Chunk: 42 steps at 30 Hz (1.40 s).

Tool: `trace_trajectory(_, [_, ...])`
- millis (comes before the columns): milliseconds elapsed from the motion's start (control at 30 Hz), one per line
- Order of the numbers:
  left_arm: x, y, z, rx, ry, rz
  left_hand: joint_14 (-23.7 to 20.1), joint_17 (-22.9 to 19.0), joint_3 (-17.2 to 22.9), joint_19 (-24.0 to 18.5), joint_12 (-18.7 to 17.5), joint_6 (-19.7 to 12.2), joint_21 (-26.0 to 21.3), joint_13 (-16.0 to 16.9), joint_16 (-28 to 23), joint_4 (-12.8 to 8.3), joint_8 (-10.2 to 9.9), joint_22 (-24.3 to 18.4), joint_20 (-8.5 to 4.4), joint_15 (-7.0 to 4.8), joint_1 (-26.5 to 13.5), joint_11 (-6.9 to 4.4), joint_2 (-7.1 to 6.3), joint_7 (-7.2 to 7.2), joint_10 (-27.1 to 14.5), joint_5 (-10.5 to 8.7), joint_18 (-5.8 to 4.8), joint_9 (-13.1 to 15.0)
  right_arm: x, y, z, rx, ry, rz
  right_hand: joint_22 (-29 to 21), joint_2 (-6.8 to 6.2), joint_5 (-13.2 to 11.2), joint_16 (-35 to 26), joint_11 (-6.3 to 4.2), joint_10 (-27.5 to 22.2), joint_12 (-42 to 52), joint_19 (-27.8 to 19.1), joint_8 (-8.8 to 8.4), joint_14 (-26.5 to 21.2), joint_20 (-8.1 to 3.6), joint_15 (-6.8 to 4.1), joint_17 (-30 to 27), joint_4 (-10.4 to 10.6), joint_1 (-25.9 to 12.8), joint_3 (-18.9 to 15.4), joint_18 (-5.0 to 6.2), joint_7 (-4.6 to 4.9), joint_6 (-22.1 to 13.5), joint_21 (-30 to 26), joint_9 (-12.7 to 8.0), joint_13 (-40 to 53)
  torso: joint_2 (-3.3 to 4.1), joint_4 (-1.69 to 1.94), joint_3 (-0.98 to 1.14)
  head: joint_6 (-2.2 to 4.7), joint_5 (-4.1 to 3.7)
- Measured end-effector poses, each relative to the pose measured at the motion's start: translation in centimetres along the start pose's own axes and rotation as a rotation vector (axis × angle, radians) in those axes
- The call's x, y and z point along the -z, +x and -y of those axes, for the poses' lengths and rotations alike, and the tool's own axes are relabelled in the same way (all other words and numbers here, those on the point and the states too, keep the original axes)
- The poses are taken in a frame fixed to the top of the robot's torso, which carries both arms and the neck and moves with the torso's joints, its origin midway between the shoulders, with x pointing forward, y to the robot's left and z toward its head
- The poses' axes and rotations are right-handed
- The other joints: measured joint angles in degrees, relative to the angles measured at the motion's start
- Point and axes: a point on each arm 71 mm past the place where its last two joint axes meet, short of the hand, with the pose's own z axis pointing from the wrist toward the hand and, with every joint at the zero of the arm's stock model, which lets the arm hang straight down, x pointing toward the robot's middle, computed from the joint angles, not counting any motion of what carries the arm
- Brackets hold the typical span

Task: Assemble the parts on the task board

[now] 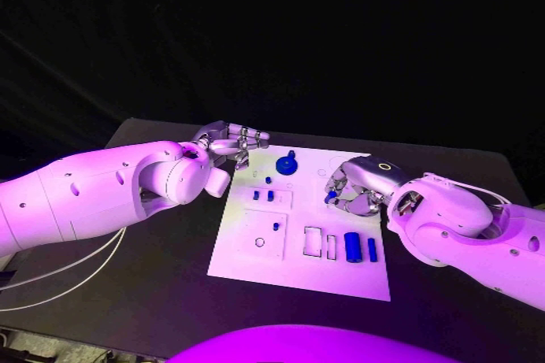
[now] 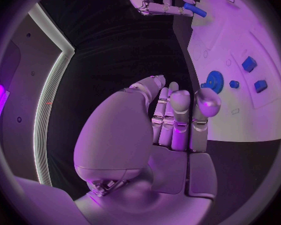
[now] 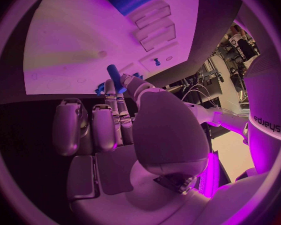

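Surface: black table [image 1: 136, 300] under a dark background, with the white task board [image 1: 244, 257] lying at its middle.
Right hand: the right hand [image 1: 354, 191] hovers over the board's 3 o'clock edge, fingers curled together; thumb and a finger pinch a small blue peg [image 3: 113, 75], whose end sticks out past the fingertips.
Left hand: the left hand [image 1: 231, 142] sits at the board's 11 o'clock corner, fingers [image 2: 178, 115] straight and pressed side by side, nothing between them.
Gear: a round blue gear [image 1: 287, 164] stands on the board toward 12 o'clock, just beside the left hand's fingertips but apart from them.
Small blocks: two little blue blocks [image 1: 264, 195] rest side by side below the gear, near the board's left edge.
Cylinder: a blue cylinder [image 1: 352, 245] lies toward 5 o'clock, with a thinner blue bar [image 1: 372, 250] right beside it.
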Motion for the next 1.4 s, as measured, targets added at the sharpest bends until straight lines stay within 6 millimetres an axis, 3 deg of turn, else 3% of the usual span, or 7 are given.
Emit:
trace_trajectory(267, [-0.2, 0.2, 0.0, 0.000, 0.000, -0.004, 0.00, -0.15, -0.03, 0.00, 0.00, 0.00, 0.00, 0.00, 0.00, -0.03, 0.00, -0.04, 0.00, 0.00, 0.00, 0.00, 0.00, 0.00, 0.00, 0.00, 0.00, 0.00, 0.3, -0.8, -3.7, -0.063, -0.087, 0.039, 0.00, -0.22, 0.83, 0.00, 0.00, 0.00, -0.50, 0.20, -0.40, 0.00, 0.20, 0.00, 0.00, 0.00, -0.21, 0.00, 0.00, 0.00, 0.00, 0.41, -0.07, -0.11, -0.03, -0.07, 0.08, 0.16, 0.41])
trace_trajectory(433, [-0.4, 0.5, 0.0, 0.001, 0.000, -0.010, 0.00, -0.15, -0.03, 0.00, 0.00, 0.00, 0.00, 0.00, 0.00, -0.03, 0.00, -0.04, 0.00, 0.00, 0.00, 0.00, 0.00, 0.00, 0.00, 0.00, 0.00, 0.00, -0.5, 0.6, -7.3, -0.126, -0.165, 0.020, -0.01, -0.22, 0.83, 0.00, 0.00, 0.00, -0.51, 0.20, -0.42, 0.00, 0.21, 0.00, 0.00, 0.00, -0.21, 0.00, 0.00, 0.00, -0.01, 0.40, -0.07, -0.11, -0.04, -0.05, 0.08, 0.21, 0.88])
trace_trajectory(767, [-0.6, 1.0, 0.0, 0.003, 0.001, -0.020, 0.00, -0.15, -0.03, 0.00, 0.00, -0.09, 0.00, 0.04, 0.00, -0.03, 0.00, -0.04, 0.00, 0.00, 0.00, 0.22, 0.00, 0.09, -0.22, 0.00, 0.00, 0.01, -1.7, 3.7, -11.0, -0.197, -0.243, -0.028, -0.02, -0.23, 1.05, 0.22, 0.01, -0.01, -0.73, 0.20, -0.52, 0.00, 0.20, 0.01, 0.00, 0.00, -0.21, 0.34, 0.00, 0.18, -0.20, 0.18, -0.14, -0.11, -0.08, 0.24, -0.03, -0.32, 1.99])
trace_trajectory(1033, [-0.6, 1.1, 0.0, 0.003, 0.001, -0.025, 0.00, -0.15, -0.03, 0.00, 0.00, -0.21, 0.00, 0.04, 0.00, -0.03, 0.00, -0.04, 0.00, 0.00, 0.00, 0.22, 0.00, 0.21, -0.22, 0.00, -0.01, 0.01, -2.7, 6.0, -11.5, -0.212, -0.246, -0.065, -0.02, -0.23, 1.39, 0.22, 0.01, -0.01, -0.96, 0.20, -0.63, 0.00, 0.20, 0.01, 0.15, -0.16, -0.21, 0.51, 0.00, 0.18, -0.21, 0.18, -0.17, -0.16, -0.08, 0.21, -0.04, -0.66, 2.46])
trace_trajectory(1400, [-0.6, 1.1, 0.0, 0.004, 0.001, -0.028, 0.00, -0.14, -0.03, 0.00, 0.00, -0.21, 0.00, 0.03, 0.00, -0.03, 0.00, -0.04, 0.00, 0.00, 0.00, 0.22, 0.00, 0.20, -0.21, 0.00, 0.00, 0.01, -3.3, 7.0, -11.2, -0.187, -0.239, -0.079, -0.03, -0.23, 1.62, 0.22, 0.02, -0.01, -0.96, 0.19, -0.66, 0.00, 0.20, 0.01, 0.14, -0.16, -0.21, 0.51, 0.00, 0.18, -0.22, 0.19, -0.12, -0.16, -0.08, 0.24, -0.02, -0.90, 2.82])
